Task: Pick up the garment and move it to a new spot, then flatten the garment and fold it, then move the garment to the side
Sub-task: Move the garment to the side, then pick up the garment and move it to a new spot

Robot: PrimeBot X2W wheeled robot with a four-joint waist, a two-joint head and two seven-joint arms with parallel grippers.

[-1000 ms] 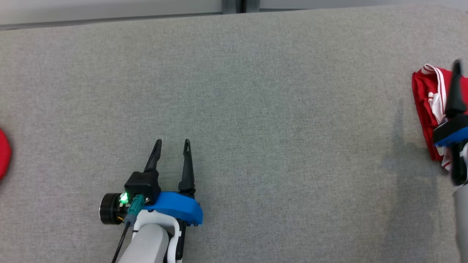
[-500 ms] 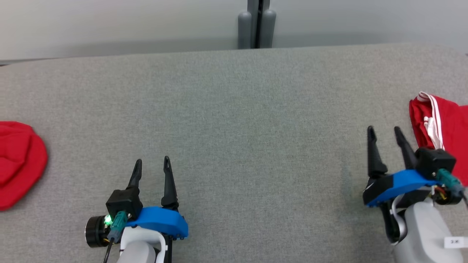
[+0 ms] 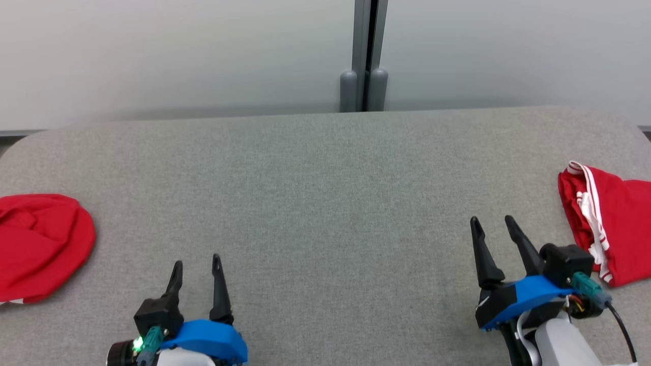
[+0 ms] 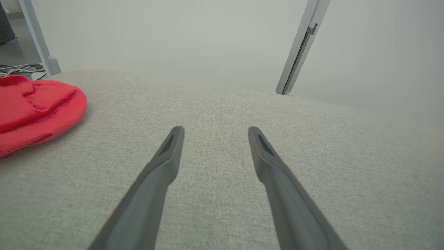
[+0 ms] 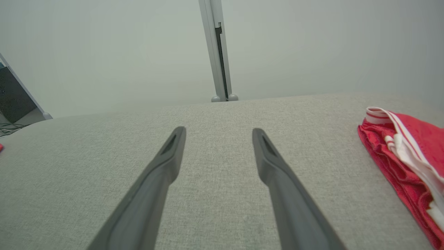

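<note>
While left gripper (image 3: 196,260) and right gripper (image 3: 492,218) fingers are released, nothing is grasped. A striped garment (image 3: 623,223) is laid on the desk (image 3: 325,203).

A lab-like test room: a grey fabric-covered table (image 3: 325,203) under the jaws, plain pale wall panels (image 3: 152,51) joined by a metal post (image 3: 364,51) beyond them, loose cables (image 4: 20,68) far left.

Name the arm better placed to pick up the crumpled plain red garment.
Left. The open left gripper sits nearer the crumpled plain red garment; the open right gripper is far off, beside the folded red white-striped garment.
</note>
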